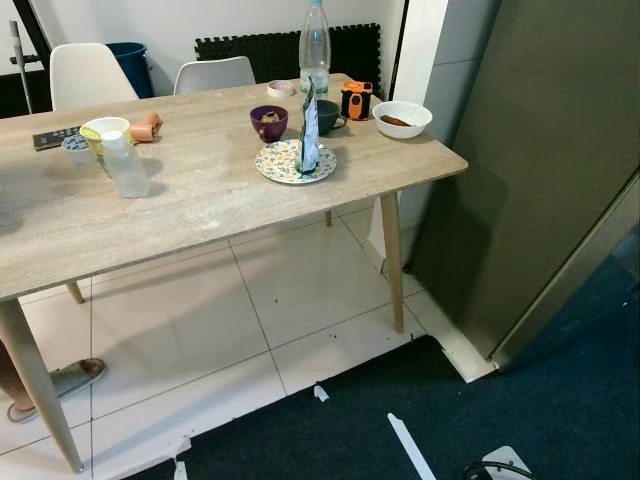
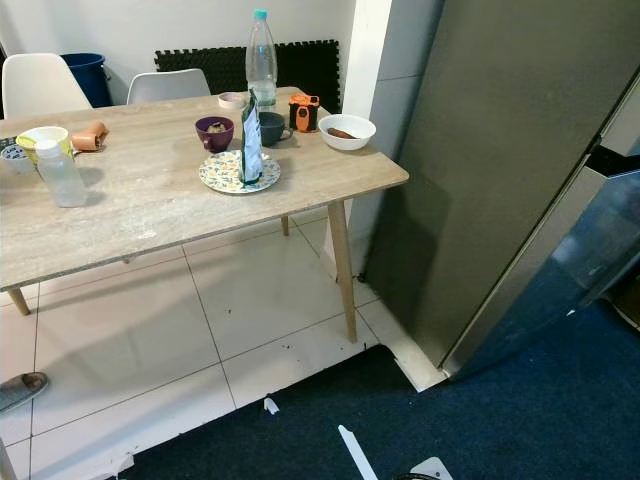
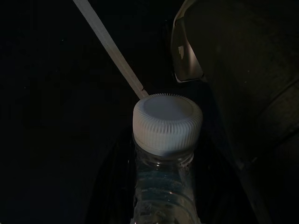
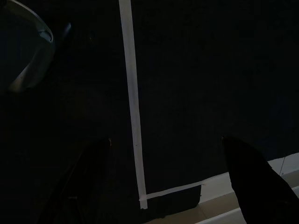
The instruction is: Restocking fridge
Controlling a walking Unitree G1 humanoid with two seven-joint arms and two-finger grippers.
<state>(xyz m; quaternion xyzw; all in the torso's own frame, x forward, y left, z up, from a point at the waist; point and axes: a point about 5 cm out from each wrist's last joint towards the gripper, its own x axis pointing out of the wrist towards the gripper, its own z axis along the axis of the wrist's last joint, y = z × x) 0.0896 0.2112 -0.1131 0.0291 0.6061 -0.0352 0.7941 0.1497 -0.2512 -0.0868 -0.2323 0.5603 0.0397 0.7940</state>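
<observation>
My left gripper (image 3: 164, 186) is shut on a clear water bottle (image 3: 164, 172) with a white ribbed cap (image 3: 167, 122), held low over dark carpet in the left wrist view. My right gripper (image 4: 169, 179) hangs open above the same dark carpet, nothing between its fingers (image 4: 254, 177). The tall dark grey fridge (image 1: 540, 180) stands at the right, just past the table's corner, with a glossy dark panel (image 2: 600, 250) along its front edge. A tall water bottle (image 1: 314, 45), a small clear bottle (image 1: 124, 165) and an upright pouch (image 1: 308, 130) on a patterned plate (image 1: 280, 165) stand on the wooden table (image 1: 190, 215).
A purple bowl (image 1: 268, 121), a dark cup (image 1: 327, 115), an orange-black gadget (image 1: 356, 99) and a white bowl (image 1: 401, 118) sit near the table's far right corner. Two white chairs (image 1: 85, 72) stand behind. A person's sandalled foot (image 1: 55, 385) rests at the left. White tape strips (image 1: 410, 445) lie on the carpet.
</observation>
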